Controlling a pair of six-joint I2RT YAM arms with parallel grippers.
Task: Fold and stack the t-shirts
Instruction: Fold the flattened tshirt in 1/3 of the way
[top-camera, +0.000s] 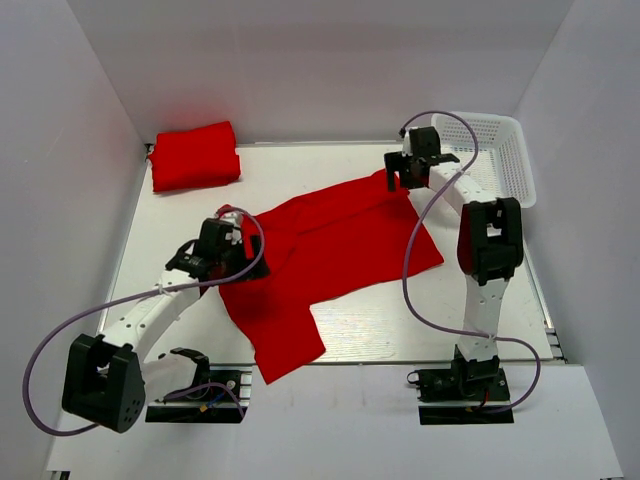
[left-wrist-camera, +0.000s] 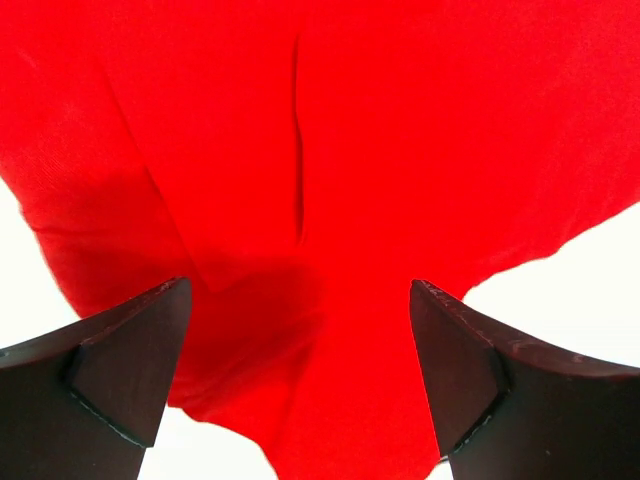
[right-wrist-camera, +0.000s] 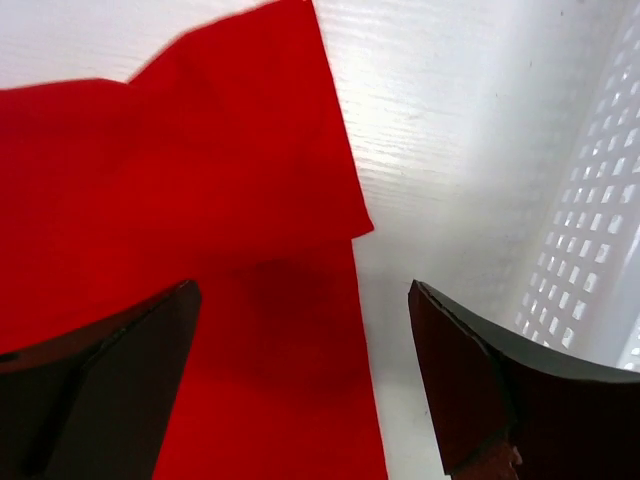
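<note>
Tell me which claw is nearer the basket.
Right. The right claw hovers just left of the basket, over the spread shirt's corner; the left claw is far off, at its opposite edge.

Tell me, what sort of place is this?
Likely a robot test booth: a white table boxed in by plain white walls, robot arms bolted at its edge, red t-shirts as practice laundry.

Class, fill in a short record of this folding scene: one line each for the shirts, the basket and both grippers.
folded t-shirt: far left corner of the table
spread t-shirt: mid-table, lying loose, not folded up
basket: white, far right corner
left gripper: open, above the spread t-shirt's left edge
right gripper: open, above its far right corner
</note>
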